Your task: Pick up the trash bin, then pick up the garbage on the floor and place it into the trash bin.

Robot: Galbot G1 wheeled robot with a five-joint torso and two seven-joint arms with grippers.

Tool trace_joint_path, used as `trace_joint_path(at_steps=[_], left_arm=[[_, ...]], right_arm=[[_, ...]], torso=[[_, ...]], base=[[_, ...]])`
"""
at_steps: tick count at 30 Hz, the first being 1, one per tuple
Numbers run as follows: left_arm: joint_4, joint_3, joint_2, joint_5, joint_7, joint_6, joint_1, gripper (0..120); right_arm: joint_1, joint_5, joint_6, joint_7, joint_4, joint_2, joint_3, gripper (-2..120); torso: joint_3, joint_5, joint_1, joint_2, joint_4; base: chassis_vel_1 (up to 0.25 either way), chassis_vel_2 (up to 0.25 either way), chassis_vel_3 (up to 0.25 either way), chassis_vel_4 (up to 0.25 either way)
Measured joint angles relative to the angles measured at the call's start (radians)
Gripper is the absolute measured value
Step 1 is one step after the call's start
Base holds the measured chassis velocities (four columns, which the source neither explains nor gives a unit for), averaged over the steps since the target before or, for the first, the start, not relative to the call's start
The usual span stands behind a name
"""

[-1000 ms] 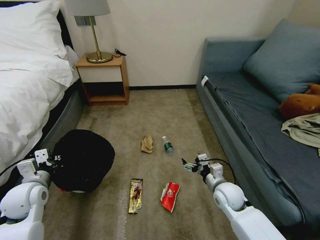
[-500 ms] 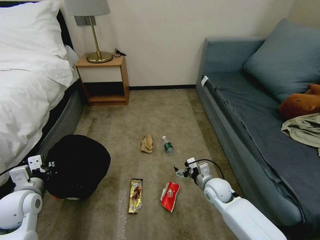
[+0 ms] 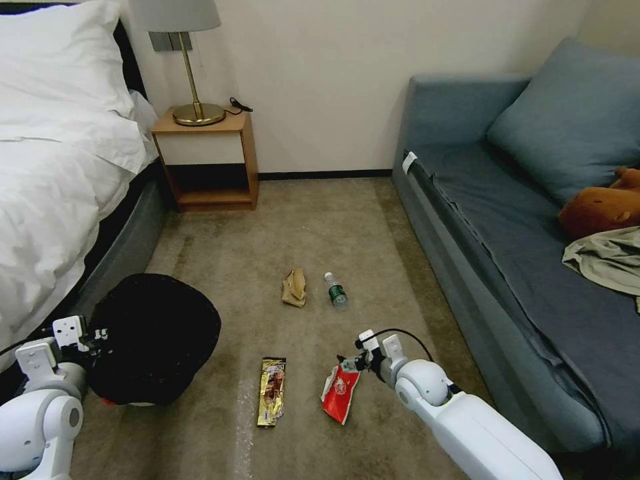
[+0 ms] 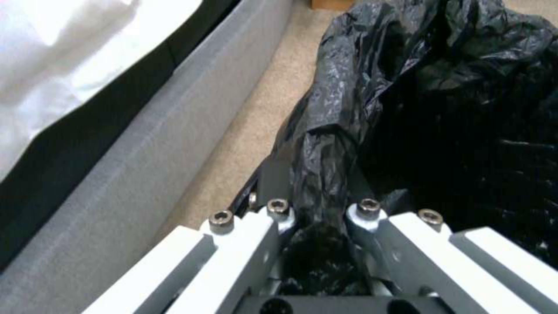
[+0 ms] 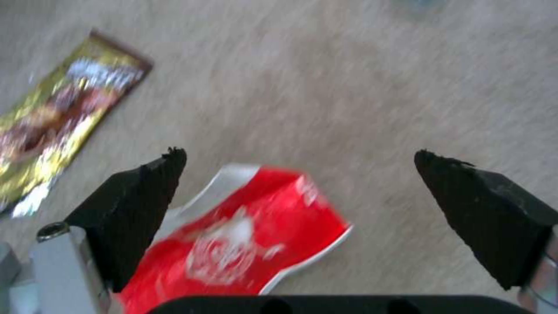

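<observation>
Room: a beige carpet (image 3: 320, 227) is filling the middle of the head view, between a white bed (image 3: 53, 173) at the left and a blue sofa (image 3: 520, 220) at the right.
Trash bin: the trash bin (image 3: 155, 337) is sitting at the lower left of the frame, beside the bed, with its black bag crinkling over the rim.
Left gripper: the left gripper (image 4: 317, 205) is clamping tight on a fold of the black bag at the bin's rim.
Red wrapper: the red wrapper (image 3: 340, 392) is lying on the carpet at the lower centre.
Right gripper: the right gripper (image 5: 299, 157) is hanging just above the red wrapper with its jaws spread wide, gripping nothing.
Gold wrapper: the gold wrapper (image 3: 272, 391) is lying left of the red one, apart from it.
Tan paper: the tan paper (image 3: 294, 287) is resting higher in the frame, near the centre.
Bottle: the bottle (image 3: 335, 289) is lying just right of the paper.
Background: a nightstand (image 3: 207, 160) is carrying a lamp (image 3: 189, 63) at the upper left.
</observation>
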Motion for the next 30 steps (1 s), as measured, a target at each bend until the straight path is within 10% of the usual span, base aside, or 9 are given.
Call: trace_joint_path(at_steps=[30], left_arm=[[-0.051, -0.020, -0.089, 0.049, 0.014, -0.010, 0.047, 4]], right_arm=[[0.026, -0.155, 0.092, 0.000, -0.148, 0.093, -0.152, 100]], torso=[[0.000, 0.0000, 0.000, 0.000, 0.0000]], base=[[0.000, 0.000, 0.000, 0.000]])
